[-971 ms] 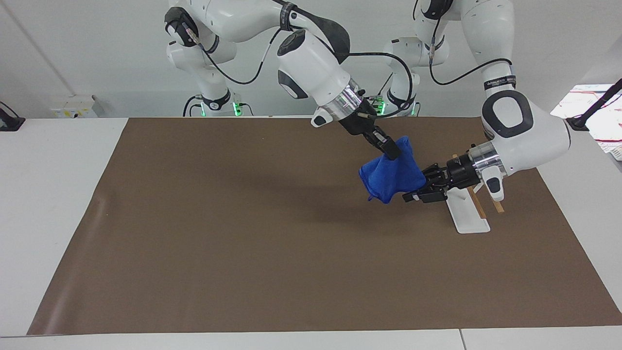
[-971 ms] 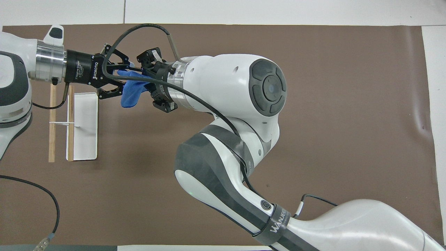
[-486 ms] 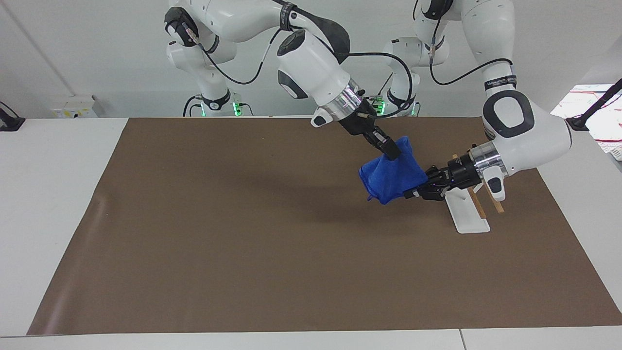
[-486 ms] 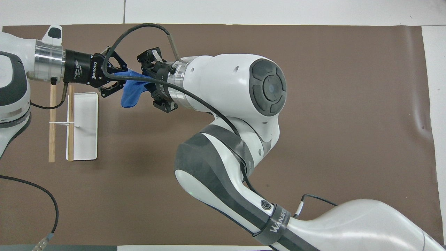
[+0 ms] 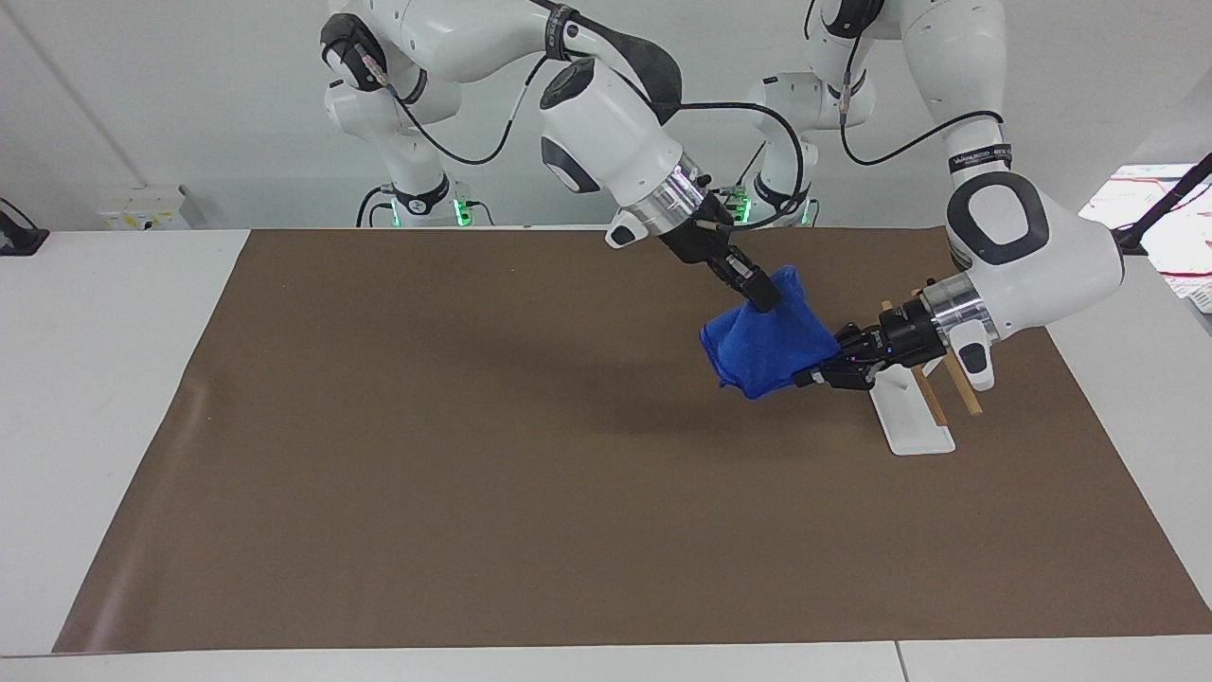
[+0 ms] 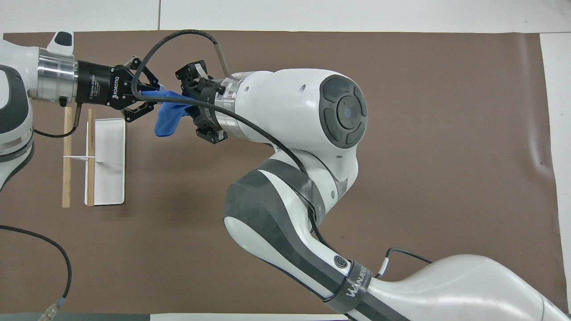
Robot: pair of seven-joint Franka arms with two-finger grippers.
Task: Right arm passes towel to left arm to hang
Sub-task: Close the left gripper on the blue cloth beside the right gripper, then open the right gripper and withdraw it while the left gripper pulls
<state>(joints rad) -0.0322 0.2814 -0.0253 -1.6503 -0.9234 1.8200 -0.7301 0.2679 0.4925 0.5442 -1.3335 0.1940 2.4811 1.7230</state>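
Left end effector (image 5: 822,372) closed onto towel (image 5: 763,352) edge.

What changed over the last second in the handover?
The left gripper closed its fingers from open onto the towel and drew back slightly toward the rack. The right gripper kept its grip on the towel's top, unmoved; the towel stayed hanging over the mat.

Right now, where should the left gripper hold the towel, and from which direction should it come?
The towel hangs bunched from the right gripper, pinched at its top. Probably best is the free edge toward the rack, below that pinch, approached sideways from the left arm's end. The left gripper is shut there.
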